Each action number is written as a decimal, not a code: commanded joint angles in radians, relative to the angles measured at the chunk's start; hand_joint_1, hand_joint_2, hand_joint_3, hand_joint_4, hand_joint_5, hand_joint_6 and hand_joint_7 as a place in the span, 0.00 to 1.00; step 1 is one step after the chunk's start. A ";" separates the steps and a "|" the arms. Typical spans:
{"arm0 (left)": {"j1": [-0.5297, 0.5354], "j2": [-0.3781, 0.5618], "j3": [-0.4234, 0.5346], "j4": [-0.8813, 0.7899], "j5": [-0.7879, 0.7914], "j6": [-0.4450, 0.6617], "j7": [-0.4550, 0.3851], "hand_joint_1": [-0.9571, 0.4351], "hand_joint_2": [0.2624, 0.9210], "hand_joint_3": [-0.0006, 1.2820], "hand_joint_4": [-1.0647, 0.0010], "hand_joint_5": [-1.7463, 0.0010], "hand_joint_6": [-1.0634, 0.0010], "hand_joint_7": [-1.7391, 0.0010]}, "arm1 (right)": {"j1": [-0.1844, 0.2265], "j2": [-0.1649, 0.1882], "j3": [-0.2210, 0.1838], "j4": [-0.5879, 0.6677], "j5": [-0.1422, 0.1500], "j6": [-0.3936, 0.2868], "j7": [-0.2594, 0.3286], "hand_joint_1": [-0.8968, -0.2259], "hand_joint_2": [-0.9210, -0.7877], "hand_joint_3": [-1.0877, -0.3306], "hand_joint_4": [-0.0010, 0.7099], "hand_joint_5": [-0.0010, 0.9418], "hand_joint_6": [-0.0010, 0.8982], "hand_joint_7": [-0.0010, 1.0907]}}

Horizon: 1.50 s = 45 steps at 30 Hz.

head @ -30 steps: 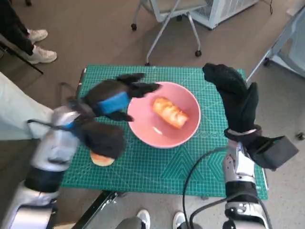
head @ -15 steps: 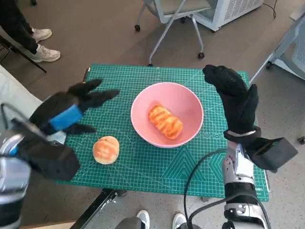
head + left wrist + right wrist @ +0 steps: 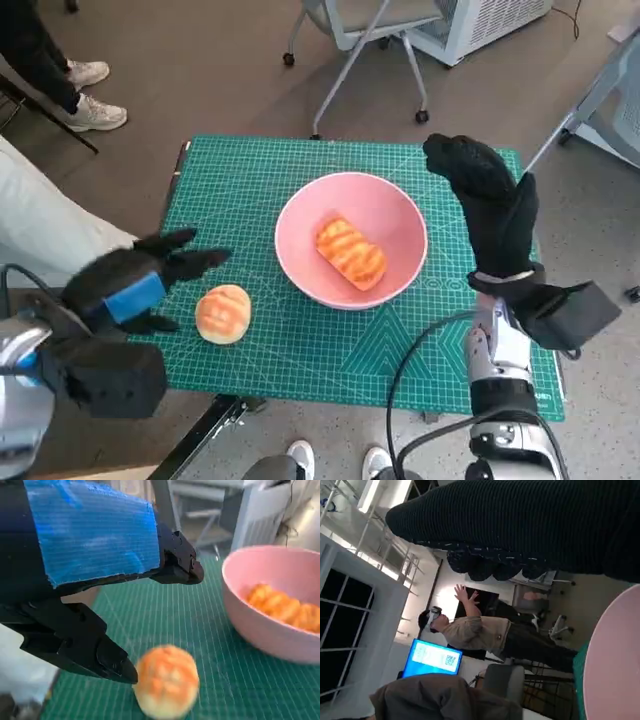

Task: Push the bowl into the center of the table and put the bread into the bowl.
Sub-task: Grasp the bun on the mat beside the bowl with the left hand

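The pink bowl (image 3: 351, 239) sits near the middle of the green cutting mat (image 3: 300, 340), with a long glazed bread (image 3: 351, 251) lying inside it. A round bun (image 3: 222, 313) lies on the mat to the bowl's near left. My left hand (image 3: 130, 283) hovers just left of the bun, fingers spread and holding nothing. In the left wrist view its black fingers (image 3: 75, 640) frame the bun (image 3: 166, 681), with the bowl (image 3: 272, 605) beyond. My right hand (image 3: 492, 202) stands upright and open beside the bowl's right rim.
A rolling chair (image 3: 350, 40) stands beyond the table's far edge. A person's legs and shoes (image 3: 90, 100) are at the far left. The mat's left edge lies under my left hand. A standing person with raised hands (image 3: 480, 630) shows in the right wrist view.
My left hand has drawn back from the bowl's left side toward the mat's near-left corner, uncovering the bun. Bowl and right hand stay put.
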 commanded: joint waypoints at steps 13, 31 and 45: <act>-0.015 -0.064 -0.125 0.028 0.035 0.091 -0.004 0.84 0.77 0.01 0.85 1.00 0.67 1.00 | -0.002 -0.016 -0.005 0.028 0.006 0.021 0.046 0.33 0.00 0.46 0.34 0.00 0.15 0.45; -0.136 -0.137 -0.279 0.285 0.143 0.082 0.073 0.79 0.77 0.01 0.85 1.00 0.68 1.00 | -0.001 -0.035 -0.019 0.031 0.004 0.018 0.057 0.35 0.00 0.45 0.34 0.00 0.15 0.45; -0.204 -0.155 -0.376 0.431 0.231 0.107 0.060 0.80 0.81 0.02 0.63 0.99 0.50 0.97 | 0.013 -0.027 -0.021 0.002 0.003 0.024 0.040 0.36 0.00 0.44 0.33 0.00 0.15 0.45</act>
